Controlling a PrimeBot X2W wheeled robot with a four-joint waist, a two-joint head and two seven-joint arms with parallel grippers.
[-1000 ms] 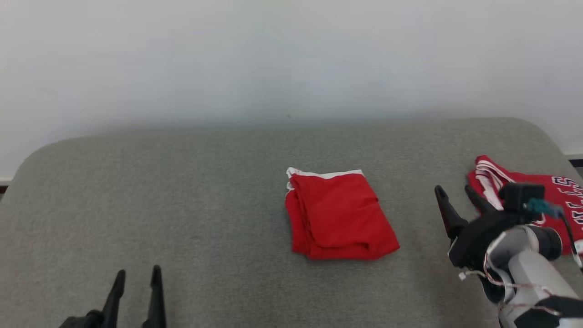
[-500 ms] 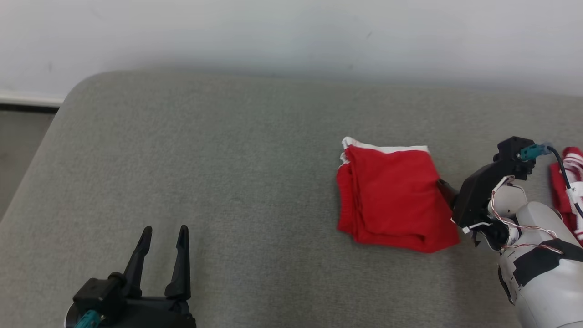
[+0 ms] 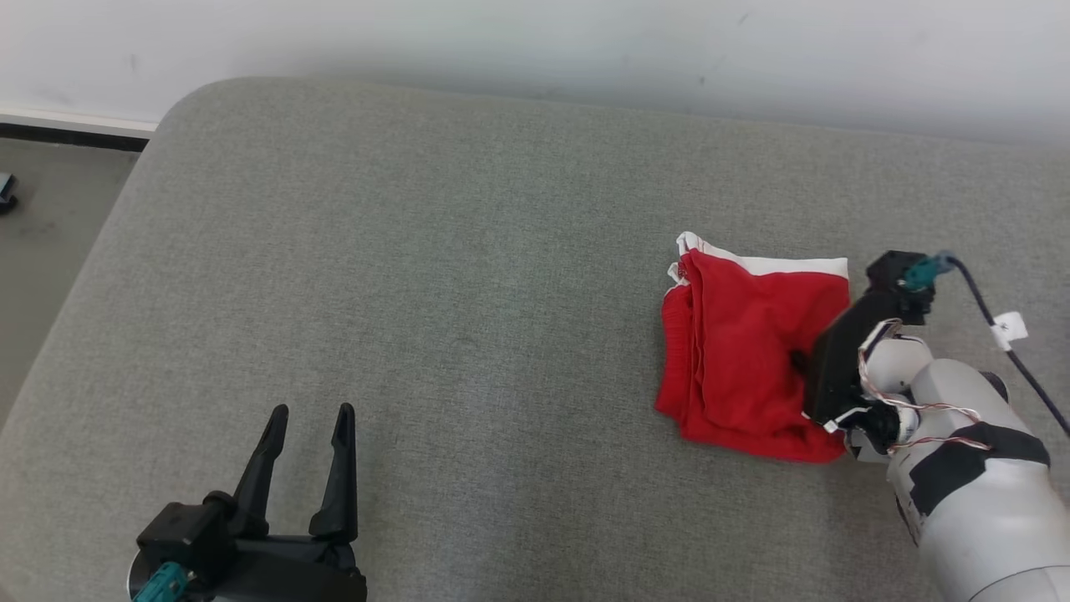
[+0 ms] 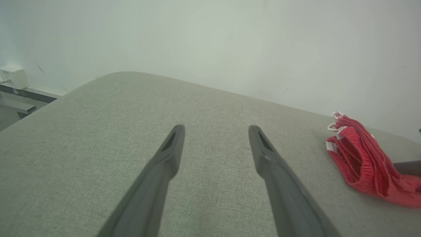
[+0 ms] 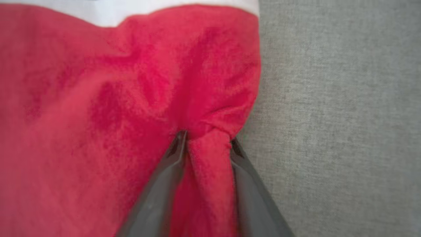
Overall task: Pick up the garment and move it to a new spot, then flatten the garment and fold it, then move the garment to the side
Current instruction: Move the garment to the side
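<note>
A grey, round-cornered fabric surface (image 3: 418,251) is sitting against a plain white wall (image 3: 501,33); a dark baseboard strip (image 3: 75,136) is edging grey floor (image 3: 50,217).

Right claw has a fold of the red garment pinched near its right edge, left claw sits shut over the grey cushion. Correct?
Not quite: the left claw is open, its fingers spread apart over the grey cushion, as the left wrist view shows. The rest holds: the right claw has a fold of the red garment pinched near its right edge.
</note>
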